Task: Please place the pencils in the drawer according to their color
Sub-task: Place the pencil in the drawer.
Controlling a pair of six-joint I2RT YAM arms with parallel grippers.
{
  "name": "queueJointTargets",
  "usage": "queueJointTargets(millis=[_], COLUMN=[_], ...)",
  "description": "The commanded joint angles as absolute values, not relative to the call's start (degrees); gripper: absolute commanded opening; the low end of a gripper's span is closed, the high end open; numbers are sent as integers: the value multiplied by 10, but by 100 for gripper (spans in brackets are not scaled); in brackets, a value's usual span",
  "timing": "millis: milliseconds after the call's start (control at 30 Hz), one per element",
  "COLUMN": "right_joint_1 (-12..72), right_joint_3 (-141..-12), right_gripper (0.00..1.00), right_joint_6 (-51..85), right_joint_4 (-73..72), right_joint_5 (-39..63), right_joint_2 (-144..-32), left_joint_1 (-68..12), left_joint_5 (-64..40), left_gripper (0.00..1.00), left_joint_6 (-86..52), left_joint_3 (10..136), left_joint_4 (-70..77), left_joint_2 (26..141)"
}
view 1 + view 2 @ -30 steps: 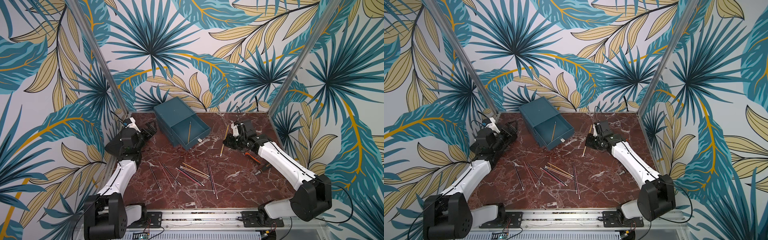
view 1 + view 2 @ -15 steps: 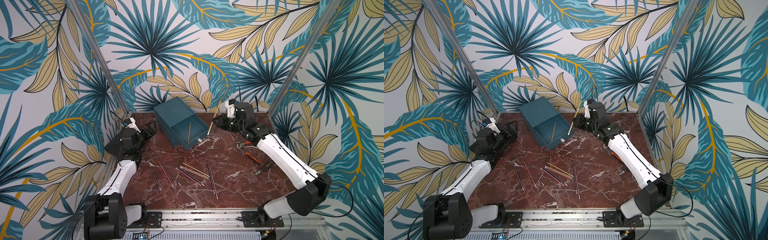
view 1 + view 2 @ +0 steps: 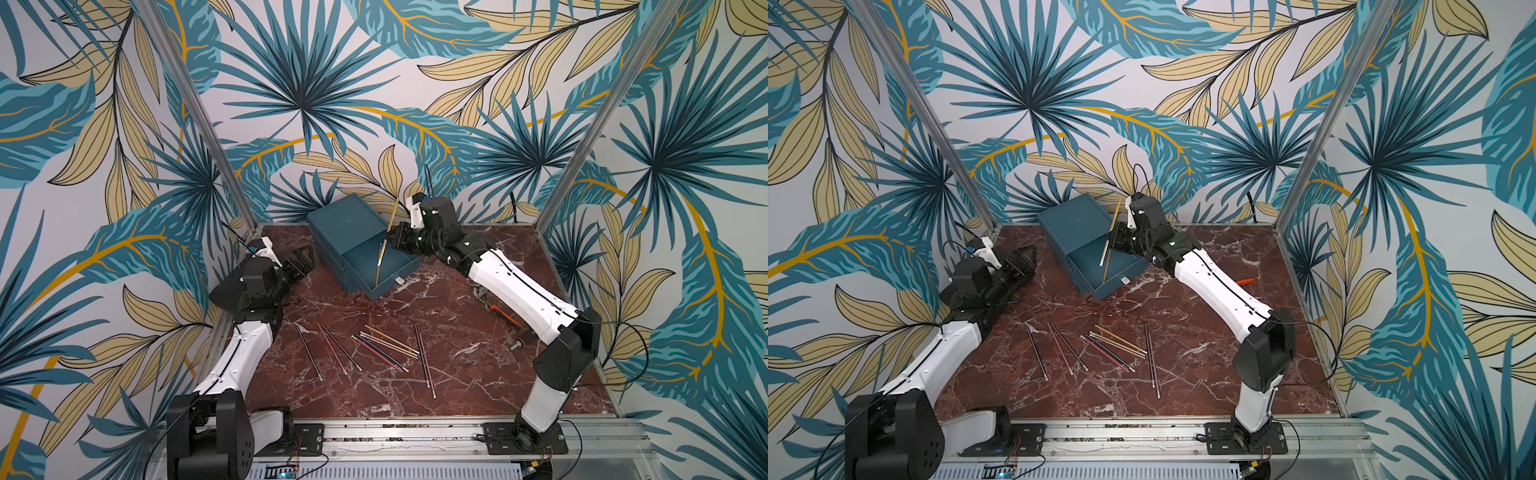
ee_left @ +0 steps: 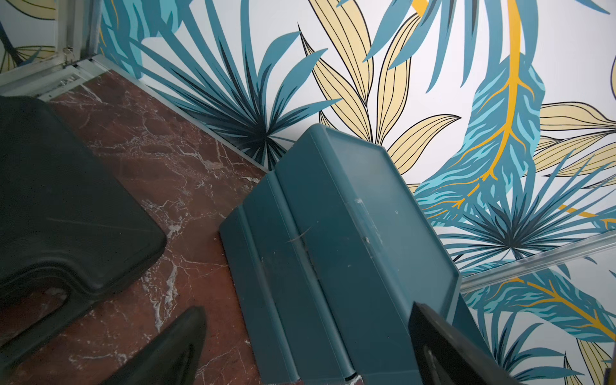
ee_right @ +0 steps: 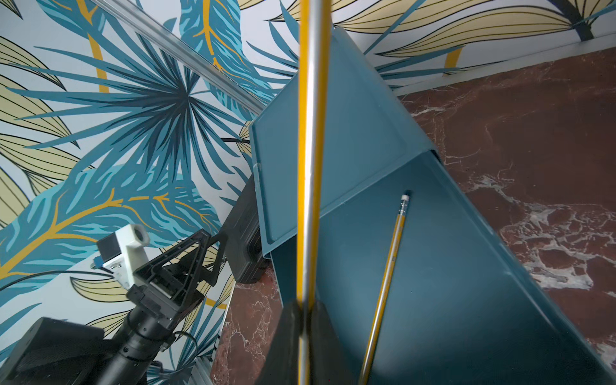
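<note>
L arm low, left gripper wide open, empty, just beside chest, unmoved | open drawer stuck out toward table, yellow pencil lay inside | right gripper pinched held pencil, steep over drawer; arm had swung in from chest's right | loose pencils mid-table

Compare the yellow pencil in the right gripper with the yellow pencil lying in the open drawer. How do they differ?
The gripped pencil is clamped by the right gripper; the drawer pencil lies free. The gripped pencil hangs steeply tilted above the open drawer; the drawer pencil rests flat on its floor. Both are yellow, long and thin.
</note>
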State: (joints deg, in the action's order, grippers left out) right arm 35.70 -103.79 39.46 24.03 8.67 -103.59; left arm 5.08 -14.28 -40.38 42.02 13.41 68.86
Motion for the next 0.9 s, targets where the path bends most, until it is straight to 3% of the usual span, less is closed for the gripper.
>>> queueJointTargets(millis=[0, 633, 867], right_joint_1=[376, 399, 399], right_joint_3=[-1052, -1101, -1105], right_gripper=[0, 0, 23], right_joint_6=[397, 377, 374], right_joint_4=[270, 348, 352], right_joint_5=[47, 24, 21], right_joint_2=[-1047, -1112, -1116], left_joint_1=[57, 62, 71], left_joint_5=[-137, -117, -123], left_gripper=[100, 100, 100], left_joint_6=[-382, -389, -420], left_joint_3=[421, 405, 381], left_joint_4=[116, 113, 156], left_joint_2=[677, 660, 657])
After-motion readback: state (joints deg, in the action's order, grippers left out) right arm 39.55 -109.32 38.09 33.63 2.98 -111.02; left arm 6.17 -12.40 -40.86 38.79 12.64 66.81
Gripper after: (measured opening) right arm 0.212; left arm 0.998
